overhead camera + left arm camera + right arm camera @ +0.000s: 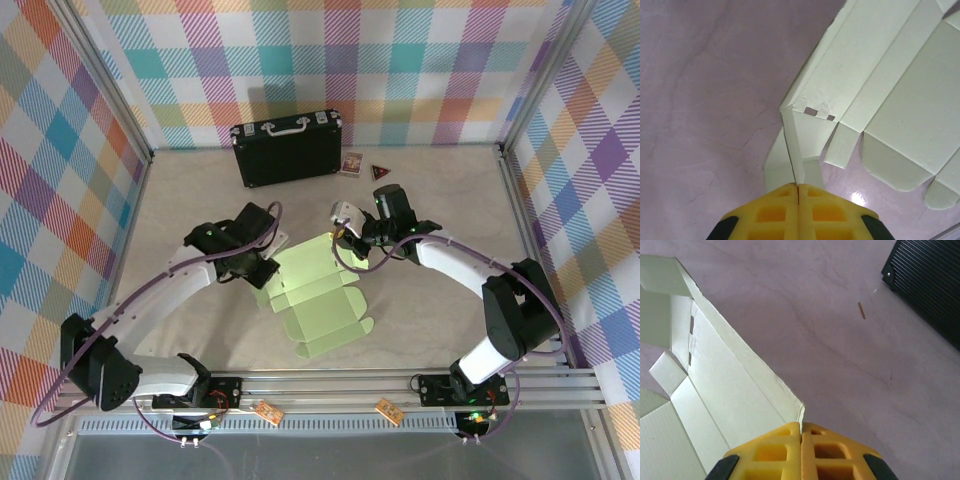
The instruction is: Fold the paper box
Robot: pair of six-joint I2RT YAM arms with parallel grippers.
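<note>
The paper box is a pale green creased cut-out lying mostly flat in the middle of the table, its far panels lifted. My left gripper is at its left far corner, its yellow jaws shut on a thin raised side flap. My right gripper is at the far right corner, jaws shut on the corner of the raised far panel. The box's open inside with its flaps and slots spreads to the left in the right wrist view.
A black hard case with a metal handle stands at the back, its corner near the right arm. A small card pack and a small dark red triangular thing lie beside it. Checked walls enclose the table. Two small orange tags sit on the front rail.
</note>
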